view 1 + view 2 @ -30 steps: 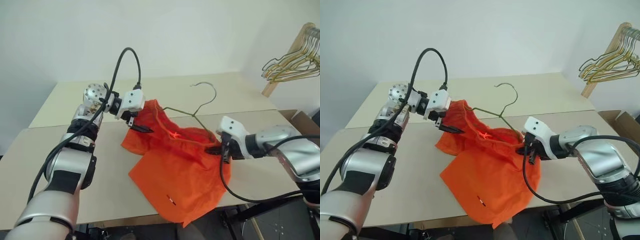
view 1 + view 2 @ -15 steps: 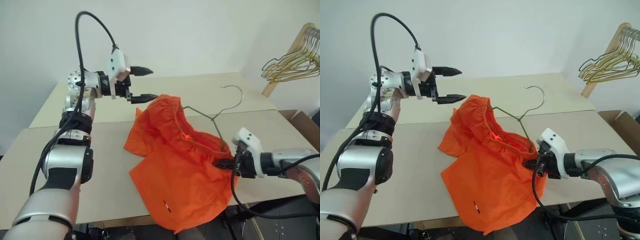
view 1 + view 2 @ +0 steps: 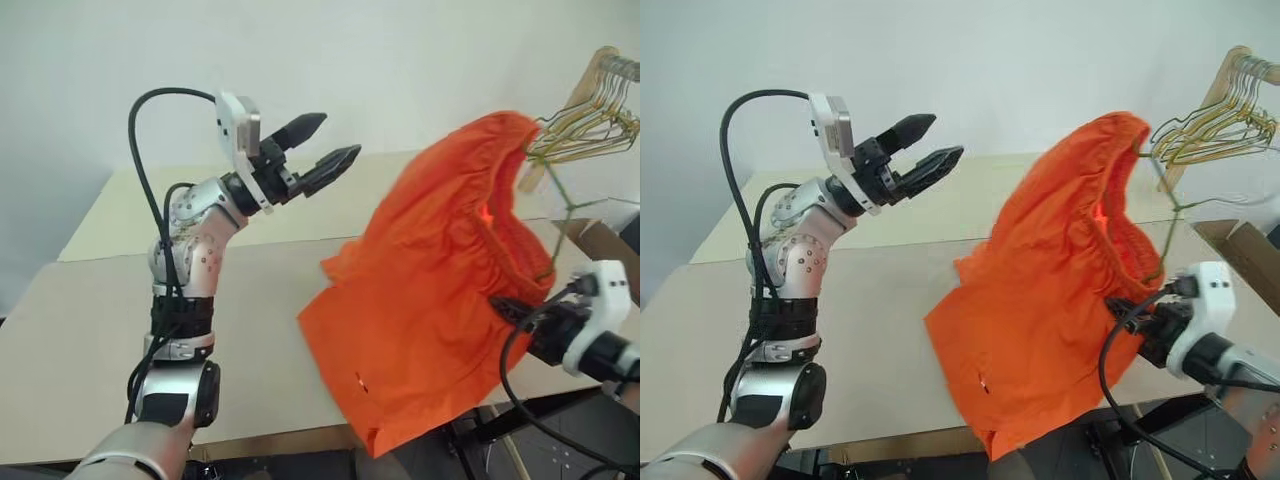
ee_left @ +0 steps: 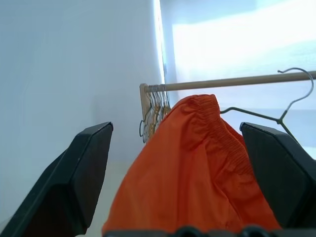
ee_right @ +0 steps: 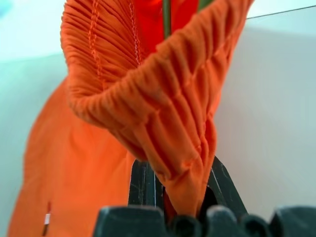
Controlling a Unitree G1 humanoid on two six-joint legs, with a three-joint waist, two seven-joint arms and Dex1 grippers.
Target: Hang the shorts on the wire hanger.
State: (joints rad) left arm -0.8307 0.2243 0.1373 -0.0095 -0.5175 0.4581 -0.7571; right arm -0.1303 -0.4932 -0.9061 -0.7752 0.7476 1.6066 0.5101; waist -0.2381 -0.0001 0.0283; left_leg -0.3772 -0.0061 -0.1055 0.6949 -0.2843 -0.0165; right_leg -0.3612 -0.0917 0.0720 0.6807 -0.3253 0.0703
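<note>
**Orange shorts up on the hanger, pinched at the waistband by the right gripper**

Orange shorts (image 3: 440, 290) raised off the table (image 3: 120, 330), waistband stretched from a high peak near the wall down to the right gripper (image 3: 512, 312). Leg part hangs low, its bottom hem at the table's front edge. Tiny white mark near the hem faces the camera.

Right gripper: fingers pressed together on a fold of the gathered waistband; the right wrist view shows the fabric bunched between the two black fingers (image 5: 144, 185). It sits low at the right, over the right part of the table.

Hanger (image 3: 558, 215): thin grey-green wire, one end inside the waistband at the top, the rest running down along the open waist toward the right gripper. In the left wrist view its hook shows beside the shorts.

Left gripper (image 3: 318, 150): fingers spread wide, nothing between them, held high over the table's far side, pointing toward the shorts, well apart from them.

Behind at right: wooden rack (image 3: 572, 110) with a bunch of gold and grey wire hangers (image 3: 590, 120). Cardboard box (image 3: 605, 245) just below it.
</note>
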